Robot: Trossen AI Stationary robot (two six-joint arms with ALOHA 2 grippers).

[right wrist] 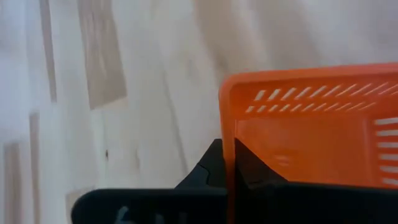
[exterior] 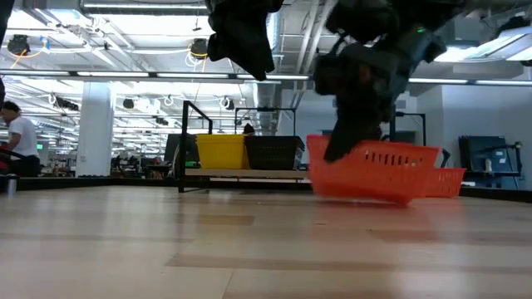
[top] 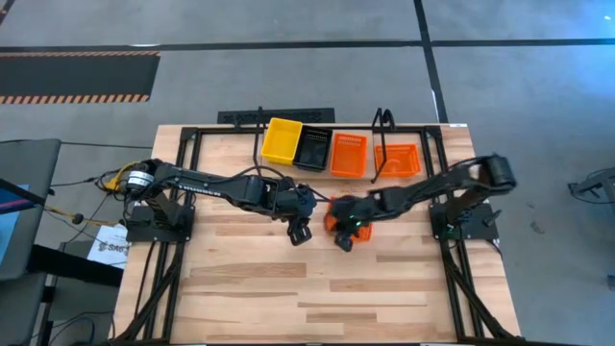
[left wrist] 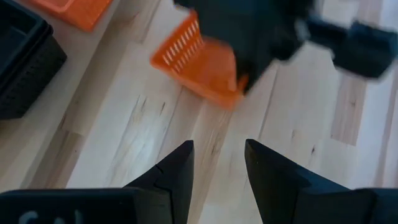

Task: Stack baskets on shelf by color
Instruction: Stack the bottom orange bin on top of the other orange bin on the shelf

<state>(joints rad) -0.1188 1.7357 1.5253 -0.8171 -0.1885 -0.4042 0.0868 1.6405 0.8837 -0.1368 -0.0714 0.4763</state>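
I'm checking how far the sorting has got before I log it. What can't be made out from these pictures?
- Orange basket in the right gripper: the high view hides most of it under the arm.
- Baskets per stack on the shelf: the yellow basket and black basket show only their tops or front walls.
- Left gripper: open over bare wood.
- Low view: both arms cut off by the top edge.

Perforated plastic basket (exterior: 378, 170), glossy wooden table (exterior: 249, 249)
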